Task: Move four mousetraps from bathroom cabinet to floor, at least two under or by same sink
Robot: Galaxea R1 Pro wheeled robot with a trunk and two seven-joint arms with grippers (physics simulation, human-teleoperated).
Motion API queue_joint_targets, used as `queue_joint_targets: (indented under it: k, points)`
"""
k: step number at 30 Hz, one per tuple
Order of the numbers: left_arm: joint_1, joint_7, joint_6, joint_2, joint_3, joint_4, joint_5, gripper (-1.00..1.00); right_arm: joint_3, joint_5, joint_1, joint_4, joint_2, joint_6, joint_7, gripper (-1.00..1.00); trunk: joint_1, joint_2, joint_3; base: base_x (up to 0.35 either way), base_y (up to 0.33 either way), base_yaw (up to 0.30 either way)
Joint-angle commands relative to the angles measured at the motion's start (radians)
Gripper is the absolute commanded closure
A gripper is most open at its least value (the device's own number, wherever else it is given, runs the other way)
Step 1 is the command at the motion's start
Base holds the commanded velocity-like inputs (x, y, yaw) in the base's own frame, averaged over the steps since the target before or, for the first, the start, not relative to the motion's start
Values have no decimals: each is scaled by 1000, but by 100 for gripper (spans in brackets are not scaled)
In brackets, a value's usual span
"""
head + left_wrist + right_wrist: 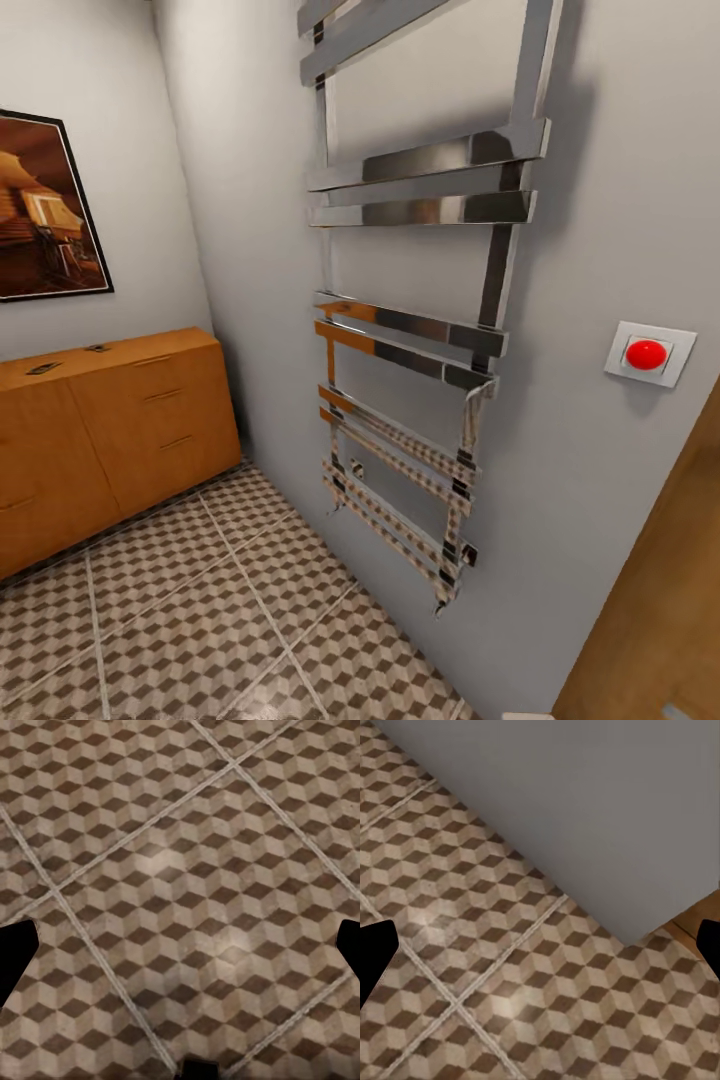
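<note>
Left wrist view: the left gripper [180,949] appears as two flat matte-black fingers [15,954] with no visible screws, cables or markings. Each one ends in a blunt, angular tip with a chamfered corner, and they enter from opposite edges of the picture. A small black rectangular stub [199,1070] of the gripper body shows at the frame's edge between them. Right wrist view: the right gripper [540,952] has the same uniformly black, angular fingers [373,956]. Their surfaces are too dark to show any detail.
</note>
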Motion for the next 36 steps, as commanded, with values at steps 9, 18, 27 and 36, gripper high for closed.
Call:
queue_joint_targets:
  k: [9, 18, 27, 36]
  points:
    - [0, 2, -2, -4, -1, -1, 2, -100, 1, 1, -1, 1, 1, -5, -4, -100, 0, 0, -1, 0, 0, 274]
    - [0, 2, -2, -4, -1, -1, 2, -100, 1, 1, 0, 1, 0, -5, -4, -100, 0, 0, -1, 0, 0, 274]
    - [0, 2, -2, -4, -1, -1, 2, -100, 1, 1, 0, 1, 0, -5, -4, -100, 0, 0, -1, 0, 0, 274]
    - [0, 2, -2, -4, -1, -1, 2, -100, 1, 1, 0, 1, 0, -5, -4, -100, 0, 0, -1, 0, 0, 274]
